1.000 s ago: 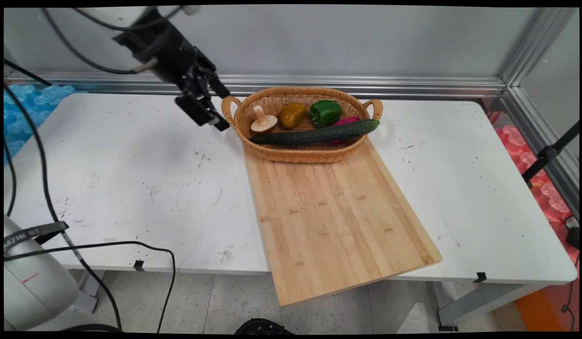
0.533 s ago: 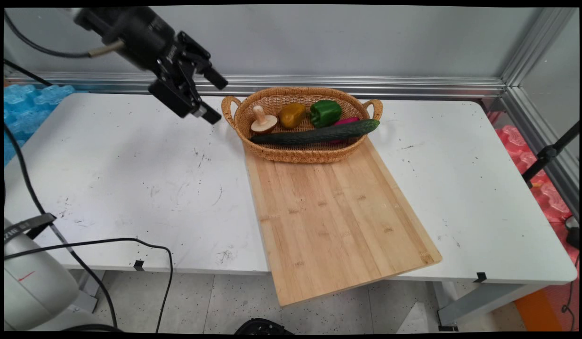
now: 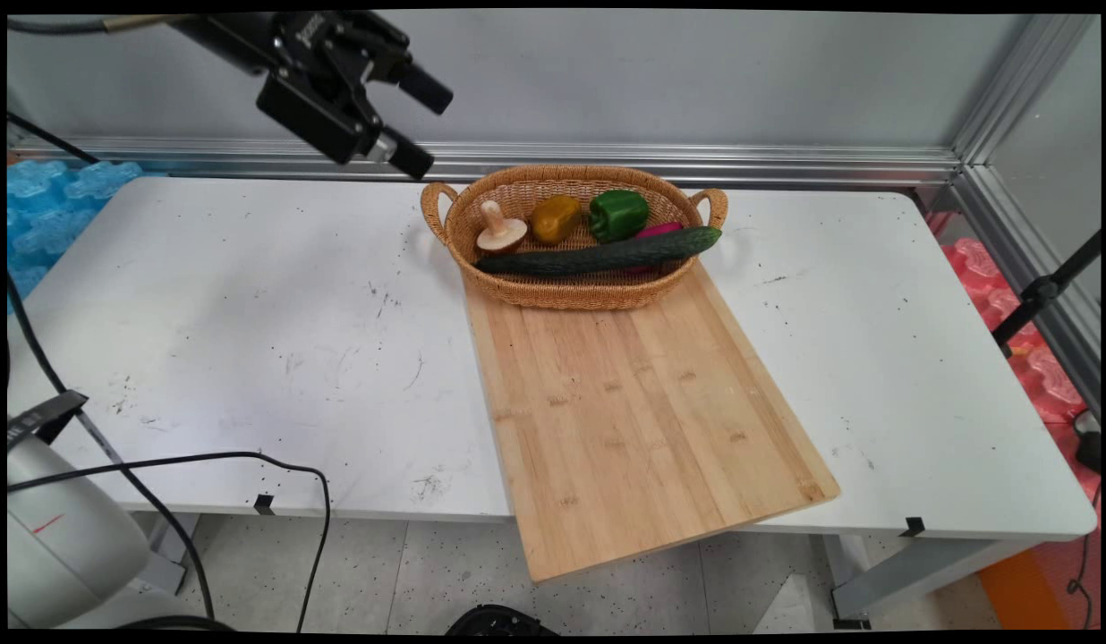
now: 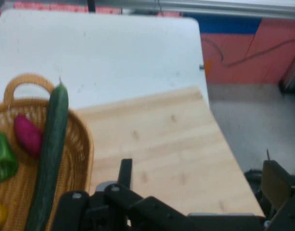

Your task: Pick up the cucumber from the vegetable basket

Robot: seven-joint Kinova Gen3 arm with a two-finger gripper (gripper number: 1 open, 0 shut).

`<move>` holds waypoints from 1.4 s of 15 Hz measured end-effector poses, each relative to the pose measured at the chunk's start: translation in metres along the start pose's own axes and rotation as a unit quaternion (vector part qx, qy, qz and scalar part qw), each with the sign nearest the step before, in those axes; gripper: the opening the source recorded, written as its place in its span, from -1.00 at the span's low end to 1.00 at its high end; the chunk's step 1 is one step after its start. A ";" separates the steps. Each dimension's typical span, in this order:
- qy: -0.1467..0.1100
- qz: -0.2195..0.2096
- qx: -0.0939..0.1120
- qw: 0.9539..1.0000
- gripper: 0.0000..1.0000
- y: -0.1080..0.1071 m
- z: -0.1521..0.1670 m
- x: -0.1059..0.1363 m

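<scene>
My gripper hangs high above the table's far side, up and to the left of a wicker basket. It is open and holds nothing. The basket contains a mushroom, a yellow pepper, a green pepper, a magenta vegetable and a long cucumber lying across the front. In the hand view the gripper looks down past the cucumber, the magenta vegetable, the green pepper and the basket.
A bamboo cutting board runs from the basket to beyond the table's near edge; it also shows in the hand view as the board. Black cables hang at the near left. An aluminium rail lines the back wall.
The gripper has risen from beside the basket's left handle to well above the table, tilting more level. It stays open. The basket's contents have not moved.
</scene>
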 end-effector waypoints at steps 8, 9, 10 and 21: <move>0.047 0.002 -0.003 0.999 1.00 0.002 -0.007 0.012; 0.051 0.002 -0.003 0.999 1.00 0.002 -0.007 0.013; 0.055 0.001 -0.003 0.999 1.00 0.002 -0.008 0.014; 0.022 0.000 0.028 0.999 1.00 -0.004 -0.006 0.000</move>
